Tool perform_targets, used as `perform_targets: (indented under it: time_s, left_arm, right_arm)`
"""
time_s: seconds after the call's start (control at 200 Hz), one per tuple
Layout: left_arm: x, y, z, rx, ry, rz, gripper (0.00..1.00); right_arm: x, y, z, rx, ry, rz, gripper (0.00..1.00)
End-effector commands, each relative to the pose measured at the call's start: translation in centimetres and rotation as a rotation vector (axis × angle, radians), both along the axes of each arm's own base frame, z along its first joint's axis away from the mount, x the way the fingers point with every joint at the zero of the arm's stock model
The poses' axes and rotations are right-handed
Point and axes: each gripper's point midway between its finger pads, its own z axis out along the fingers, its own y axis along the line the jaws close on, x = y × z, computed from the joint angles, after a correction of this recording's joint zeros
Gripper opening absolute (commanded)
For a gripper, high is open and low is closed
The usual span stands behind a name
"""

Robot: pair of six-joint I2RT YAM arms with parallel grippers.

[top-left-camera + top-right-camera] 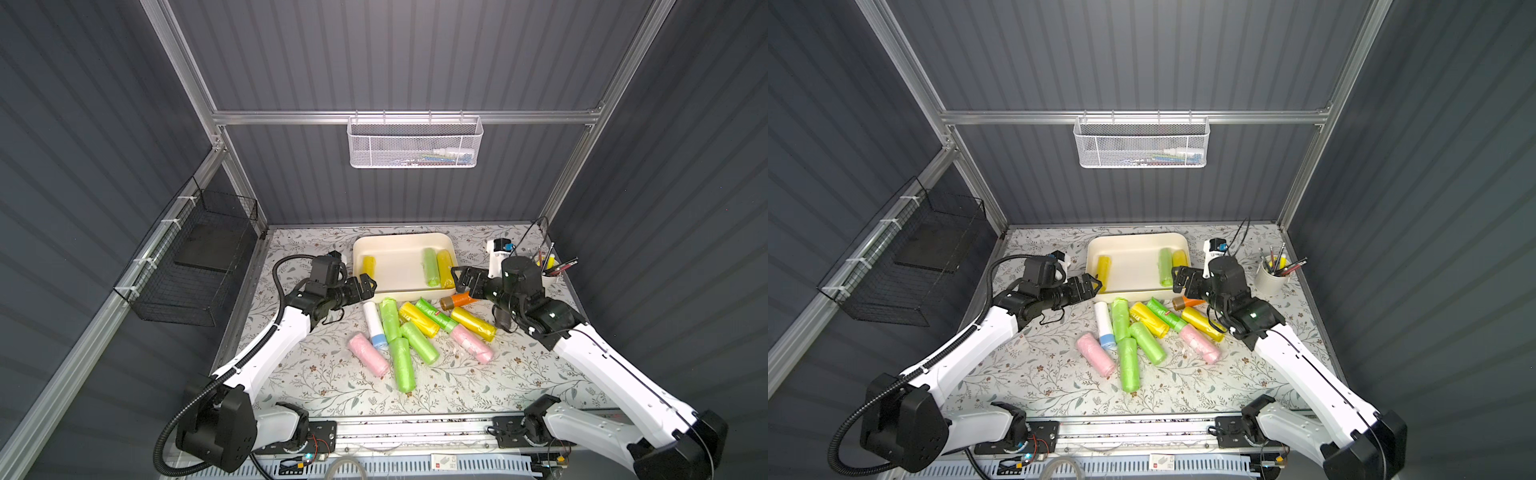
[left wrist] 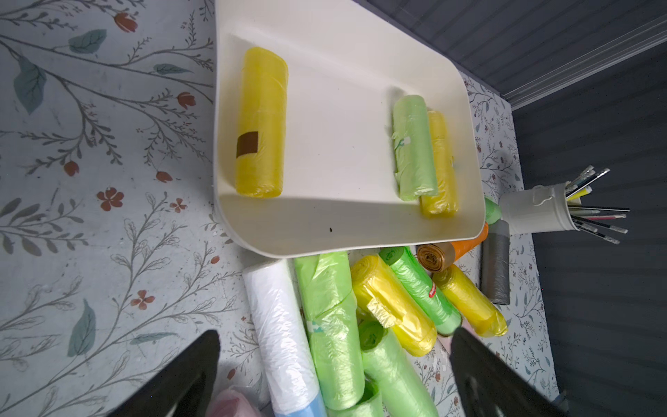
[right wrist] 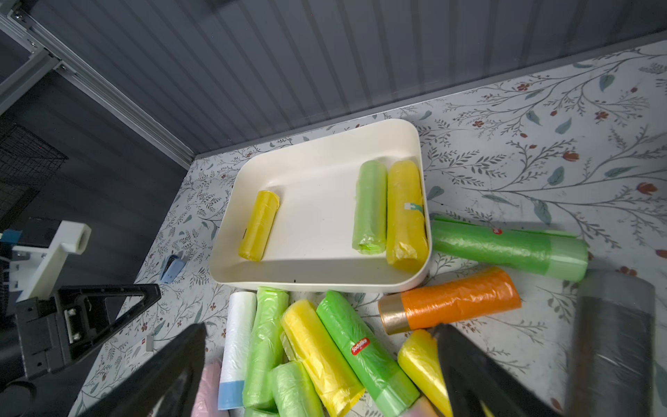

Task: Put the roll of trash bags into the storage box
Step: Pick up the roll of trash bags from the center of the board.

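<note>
Storage box point(image 1: 399, 249) sits centred at the table's point(image 1: 316, 374) rear edge and holds three rolls point(image 1: 431, 266): one yellow by its left wall, and a green and a yellow touching by its right wall. Loose rolls of trash bags point(image 1: 419, 319) lie heaped mid-table, just before the box's front wall. Left gripper point(image 1: 369, 286) and right gripper point(image 1: 458, 280) hang at the box's front corners, fingers spread wide, holding nothing.

On my floral-patterned tabletop point(image 1: 316, 374) I see a cream-white shallow plastic tub point(image 1: 399, 270), a heap of coloured trash-bag rolls point(image 1: 402, 363), a white pen cup point(image 1: 1271, 279).
</note>
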Motion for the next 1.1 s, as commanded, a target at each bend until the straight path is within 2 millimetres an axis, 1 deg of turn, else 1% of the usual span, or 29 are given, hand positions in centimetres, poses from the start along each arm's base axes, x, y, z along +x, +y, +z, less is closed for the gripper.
perform_targets:
  time_s: [0.0,0.175,0.285,0.41,0.575,0.705,0.75,0.89,1.096]
  left_arm:
    - [-0.5,0.2,0.2,0.059,0.005,-0.011,1.0]
    - [-2.0,1.5,-0.2,0.119,0.048,0.015,1.0]
    - [-3.1,2.0,-0.7,0.146,0.097,0.016,1.0]
    - [-3.7,2.2,-0.7,0.148,0.123,0.027,1.0]
    - [-4.3,2.1,-0.7,0.145,0.163,0.028,1.0]
    - [-5.4,2.4,-1.1,0.145,0.185,0.042,1.0]
    - [-5.9,2.4,-1.7,0.136,0.195,0.041,1.0]
    - [-7.2,3.0,-3.3,0.14,0.237,0.056,1.0]
    - [-8.6,3.6,-3.6,0.158,0.27,0.047,1.0]
  right_arm:
    - [-0.8,0.0,0.1,-0.008,-0.03,0.036,0.99]
    - [-1.6,0.4,-0.9,0.011,-0.013,0.075,0.99]
    - [-1.5,0.8,-1.7,0.045,-0.001,0.076,0.99]
    - [-1.5,1.1,-1.9,0.061,-0.008,0.088,0.99]
    - [-1.4,-0.1,-2.4,0.003,-0.018,0.046,0.99]
    - [-1.4,0.1,-2.7,-0.013,-0.011,0.064,0.99]
    - [-1.4,0.2,-2.9,-0.018,-0.006,0.067,0.99]
    - [-0.9,0.6,-2.9,-0.026,-0.002,0.08,0.99]
    - [-0.3,1.3,-1.8,0.002,-0.009,0.087,0.99]
